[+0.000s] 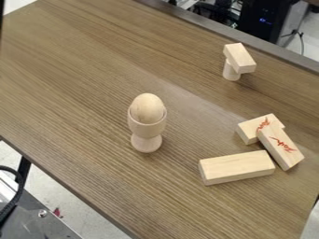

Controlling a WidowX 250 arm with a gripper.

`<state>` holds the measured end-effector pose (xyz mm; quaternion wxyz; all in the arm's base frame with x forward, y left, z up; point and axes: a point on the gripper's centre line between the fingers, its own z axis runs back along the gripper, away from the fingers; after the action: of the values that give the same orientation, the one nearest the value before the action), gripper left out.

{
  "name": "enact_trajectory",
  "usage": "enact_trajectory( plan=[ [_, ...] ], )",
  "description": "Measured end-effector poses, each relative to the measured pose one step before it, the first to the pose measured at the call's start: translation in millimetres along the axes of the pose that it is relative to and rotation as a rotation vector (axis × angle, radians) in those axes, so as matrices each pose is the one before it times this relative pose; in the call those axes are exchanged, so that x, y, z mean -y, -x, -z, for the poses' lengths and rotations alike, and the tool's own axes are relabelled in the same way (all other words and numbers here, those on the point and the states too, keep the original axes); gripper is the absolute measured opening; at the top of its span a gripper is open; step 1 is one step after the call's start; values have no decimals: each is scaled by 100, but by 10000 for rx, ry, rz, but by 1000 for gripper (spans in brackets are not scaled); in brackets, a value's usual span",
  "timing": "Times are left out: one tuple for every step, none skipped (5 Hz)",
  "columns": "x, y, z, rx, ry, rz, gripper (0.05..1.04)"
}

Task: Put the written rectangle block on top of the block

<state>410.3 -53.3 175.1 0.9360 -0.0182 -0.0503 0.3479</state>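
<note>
**Two blocks with red writing lie close together at four o'clock**

I look down at the brown bench (81, 84) from far away. I cannot tell if my claw is open, closed or holding something.

From the middle of my view, the long written block (280, 145) is between three and four o'clock. It has red marks on its top side. It lies at a slant, with one end pointing to eleven o'clock and the other to five. Its upper end overlaps the other written block (252, 128), which has red marks too. I cannot tell if one rests on the other.

The plain block (235, 167) lies flat on the bench at four o'clock. It is long and pale. Its right end is right by the long written block, but I cannot tell if they touch.

Near the middle, a bit toward nine o'clock, a wooden egg (148, 107) sits upright in a wooden cup (147, 128). Between one and two o'clock, a small block (240, 58) sits on top of a little round peg (230, 72). Past the bench edge at one o'clock is a black box (259, 21) with blue lights.
</note>
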Motion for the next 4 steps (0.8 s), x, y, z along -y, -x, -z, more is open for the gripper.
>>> enact_trajectory(
  plan=[
    [-138,159,1785,-315,-356,8,1001],
    [-533,1865,2089,29,-400,-676,1001],
    [-28,3757,-342,418,482,-472,1001],
    [-378,2226,390,170,282,-411,1001]
  ],
)
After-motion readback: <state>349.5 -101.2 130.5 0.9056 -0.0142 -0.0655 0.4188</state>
